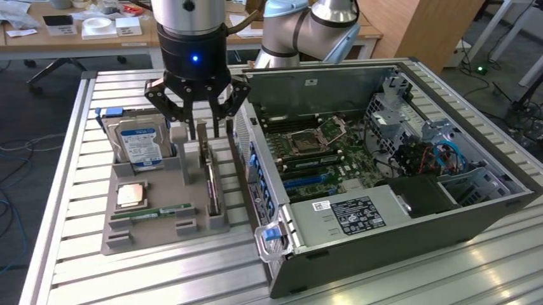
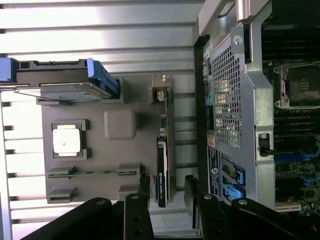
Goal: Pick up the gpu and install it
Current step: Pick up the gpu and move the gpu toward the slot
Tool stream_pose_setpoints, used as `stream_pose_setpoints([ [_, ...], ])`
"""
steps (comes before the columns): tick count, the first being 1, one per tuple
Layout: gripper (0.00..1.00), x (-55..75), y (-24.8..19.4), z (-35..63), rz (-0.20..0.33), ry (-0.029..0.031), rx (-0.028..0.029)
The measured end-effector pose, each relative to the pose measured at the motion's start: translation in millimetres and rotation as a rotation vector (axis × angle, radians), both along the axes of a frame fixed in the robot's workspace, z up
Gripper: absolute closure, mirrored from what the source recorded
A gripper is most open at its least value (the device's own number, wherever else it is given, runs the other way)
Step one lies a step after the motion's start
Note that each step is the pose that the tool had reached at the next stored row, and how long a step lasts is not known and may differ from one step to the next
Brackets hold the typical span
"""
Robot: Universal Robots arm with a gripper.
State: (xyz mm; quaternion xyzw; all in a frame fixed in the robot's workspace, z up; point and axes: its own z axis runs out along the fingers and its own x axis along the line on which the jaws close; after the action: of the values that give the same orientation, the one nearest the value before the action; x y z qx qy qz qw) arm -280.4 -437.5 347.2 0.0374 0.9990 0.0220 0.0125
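The gpu (image 1: 212, 190) stands on its long edge in a slot of the grey holder tray (image 1: 161, 222), beside the open computer case (image 1: 382, 216). In the wrist view the gpu (image 2: 162, 150) is a thin dark card with its metal bracket at the far end. My gripper (image 1: 213, 135) hangs above the card's near part, away from the hard drive. It is open, with one finger on each side of the card and not touching it. The wrist view has my gripper (image 2: 167, 186) straddling the card's near end. The motherboard (image 1: 322, 152) lies exposed inside the case.
On the tray, a blue-labelled hard drive (image 1: 140, 146) stands upright, a CPU (image 1: 129, 195) lies flat, and a green memory stick (image 1: 152, 211) stands on its edge. The case's perforated rear wall (image 2: 230, 100) rises close beside the gpu. The slatted metal table (image 1: 102, 279) extends around the tray.
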Motion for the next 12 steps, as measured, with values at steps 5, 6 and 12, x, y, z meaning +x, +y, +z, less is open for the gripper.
stream_pose_setpoints([
  [5,0.58,-0.2,0.0,-9.0,0.0,0.0,0.0],
  [6,0.58,-0.3,0.0,-10.9,0.0,-0.0001,0.0001],
  [12,0.58,-0.8,0.0,-21.7,0.0,0.0,0.0],
])
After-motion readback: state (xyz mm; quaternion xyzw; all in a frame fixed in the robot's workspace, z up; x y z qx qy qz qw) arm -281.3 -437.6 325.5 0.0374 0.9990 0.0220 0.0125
